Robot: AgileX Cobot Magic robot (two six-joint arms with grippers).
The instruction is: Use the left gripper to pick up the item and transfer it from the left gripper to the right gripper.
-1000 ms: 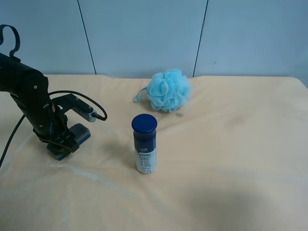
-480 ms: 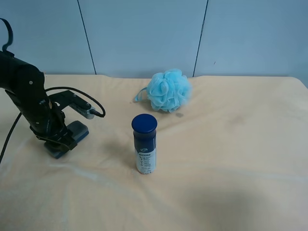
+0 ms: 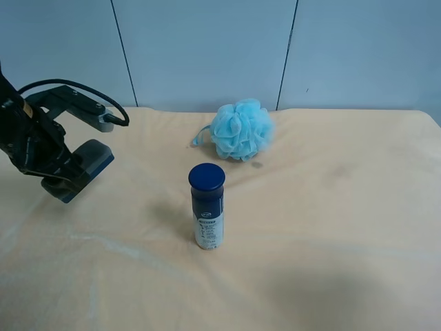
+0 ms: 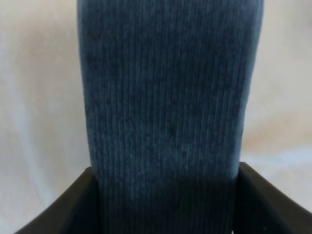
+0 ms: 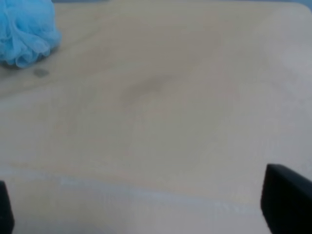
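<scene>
The item, a flat dark grey-blue block, is clamped in my left gripper and hangs above the cloth at the exterior high view's left. In the left wrist view the item fills the middle, with the black fingers pressed against both its long sides. The right gripper shows only in the right wrist view, as two dark fingertips far apart at the lower corners, open and empty over bare cloth. The right arm is out of the exterior high view.
A white bottle with a dark blue cap stands upright mid-table. A light blue mesh puff lies behind it and also shows in the right wrist view. A cream cloth covers the table.
My left gripper has risen and moved left, lifting the item off the cloth. The bottle and the puff have not moved.
</scene>
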